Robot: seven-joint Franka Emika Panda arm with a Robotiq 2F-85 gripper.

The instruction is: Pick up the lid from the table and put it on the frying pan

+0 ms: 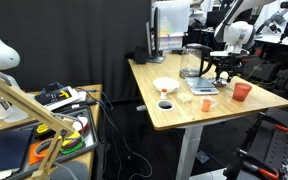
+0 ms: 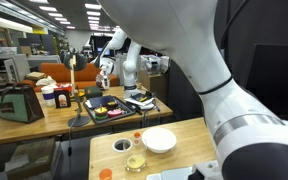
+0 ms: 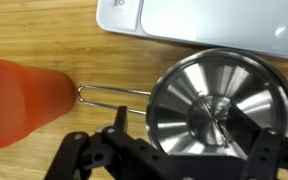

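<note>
In the wrist view the lid (image 3: 199,100), a shiny silvery disc, lies flat below me. A thin wire handle (image 3: 112,95) sticks out from its left edge. This is the frying pan's handle, and the pan's bowl is hidden under the lid. My gripper (image 3: 184,125) hangs just above, fingers spread wide: the left finger is beyond the lid's left edge and the right finger is over its right half. Neither finger grips anything. In an exterior view the gripper (image 1: 222,72) hovers low over the table's far right part.
An orange cup (image 3: 24,100) stands left of the pan handle and also shows in an exterior view (image 1: 242,91). A white flat object (image 3: 204,25) lies just beyond the lid. A white bowl (image 1: 165,85) (image 2: 159,140) and a glass jar (image 1: 192,63) stand on the wooden table (image 1: 174,118).
</note>
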